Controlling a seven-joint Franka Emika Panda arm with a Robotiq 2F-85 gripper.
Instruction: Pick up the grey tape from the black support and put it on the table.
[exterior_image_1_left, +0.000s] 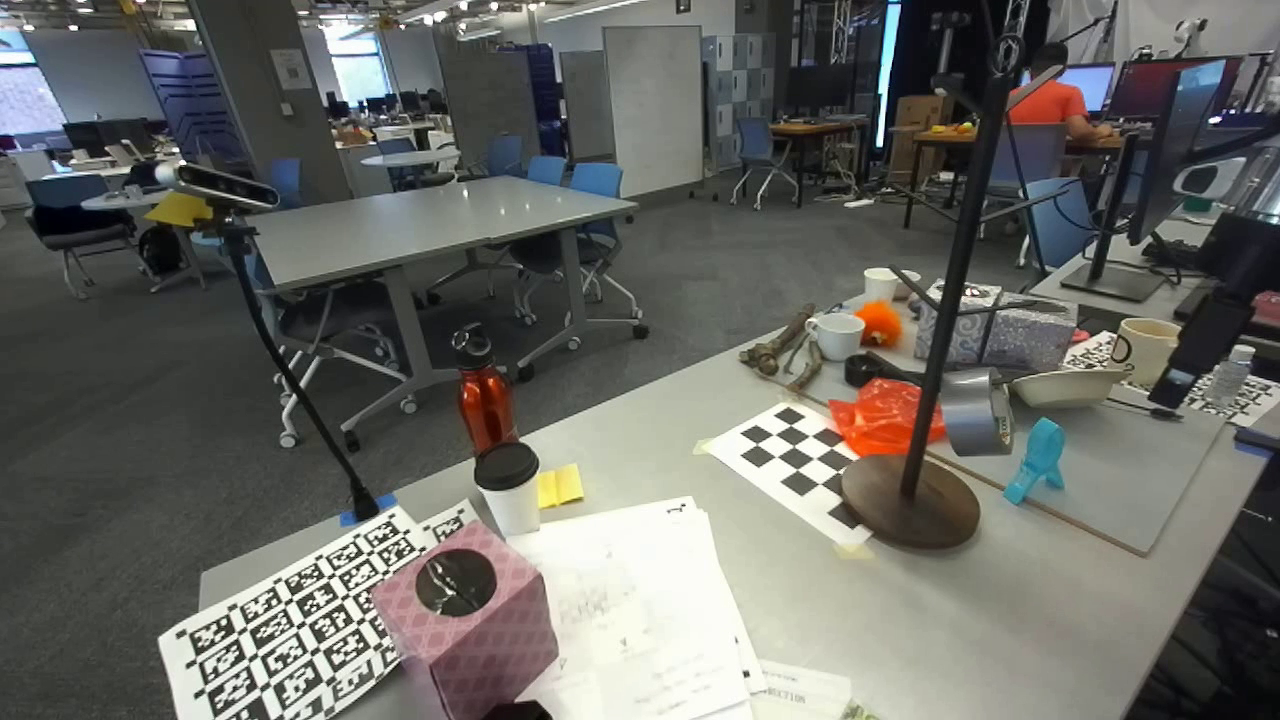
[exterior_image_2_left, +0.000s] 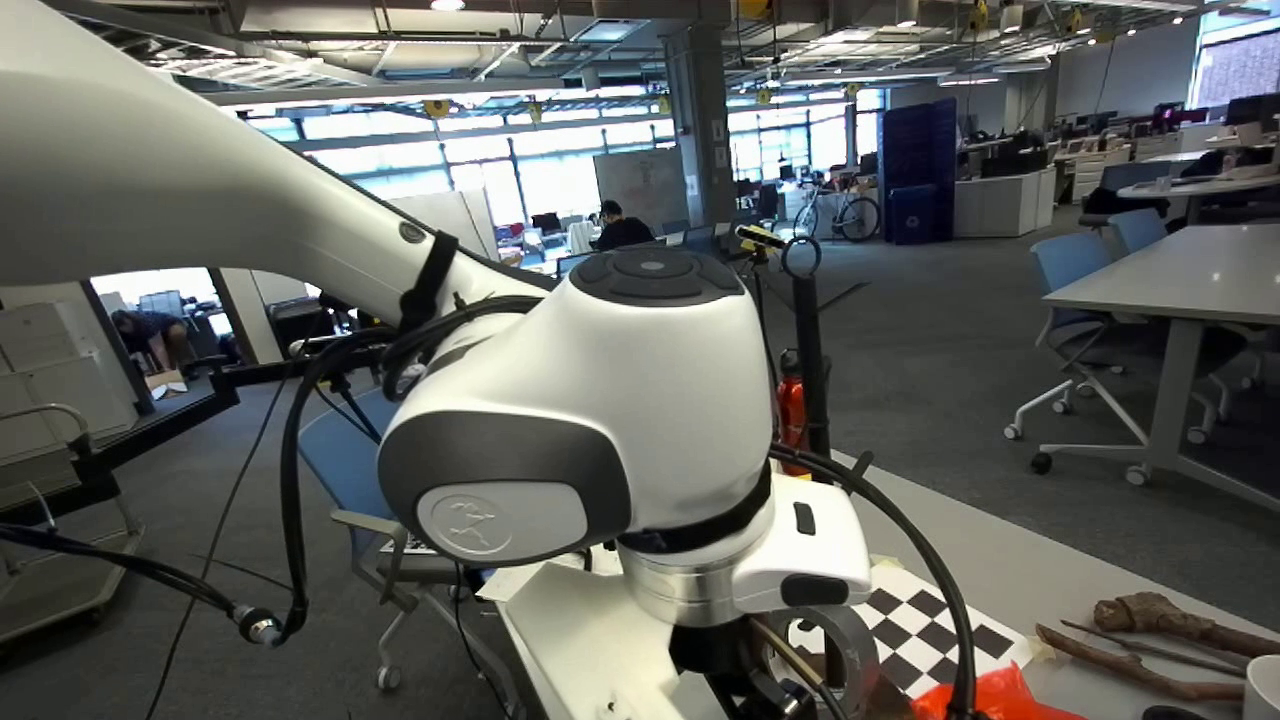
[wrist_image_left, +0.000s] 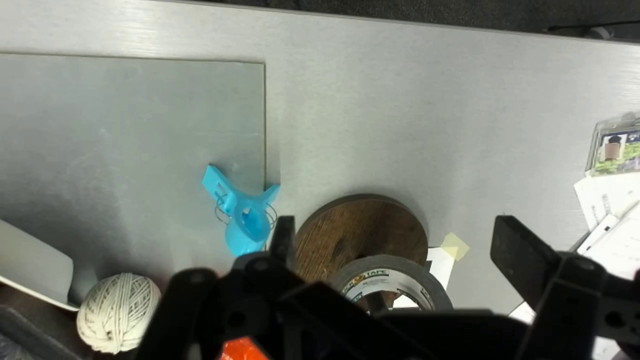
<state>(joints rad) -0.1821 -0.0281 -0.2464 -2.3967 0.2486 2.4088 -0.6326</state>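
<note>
The tool (wrist_image_left: 397, 237) gaped wide and risked tipping the black support (exterior_image_1_left: 957, 270) if the grey tape (exterior_image_1_left: 968, 415) snagged when lifted off.

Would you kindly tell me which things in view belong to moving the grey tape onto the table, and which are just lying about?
For the job:
grey tape
black stand
table
pincer, standing open

Just lying about, among others:
blue clip
ball of string
red plastic bag
red bottle
paper cup with a dark lid
pink box
</note>
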